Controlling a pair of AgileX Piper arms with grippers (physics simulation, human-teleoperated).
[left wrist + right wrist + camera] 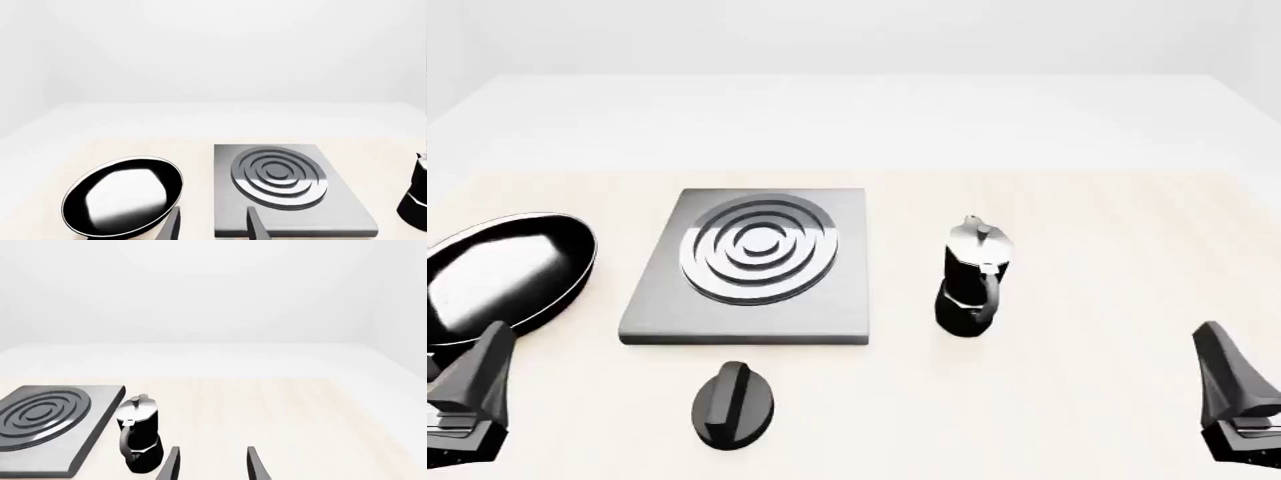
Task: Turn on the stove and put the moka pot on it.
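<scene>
The stove [751, 268] is a flat grey slab with raised silver rings, lying mid-table; it also shows in the left wrist view [287, 187] and the right wrist view [53, 422]. Its black round knob [733, 402] sits apart, in front of the slab. The moka pot [972, 279] stands upright to the right of the stove, handle toward me, and shows too in the right wrist view [138, 440]. My left gripper [212, 224] hangs open at the near left edge, my right gripper [212, 464] open at the near right. Neither holds anything.
A shiny black frying pan [501, 275] lies left of the stove, close to my left gripper [467, 385]. My right gripper [1234, 385] sits over bare light wood table [1094, 400].
</scene>
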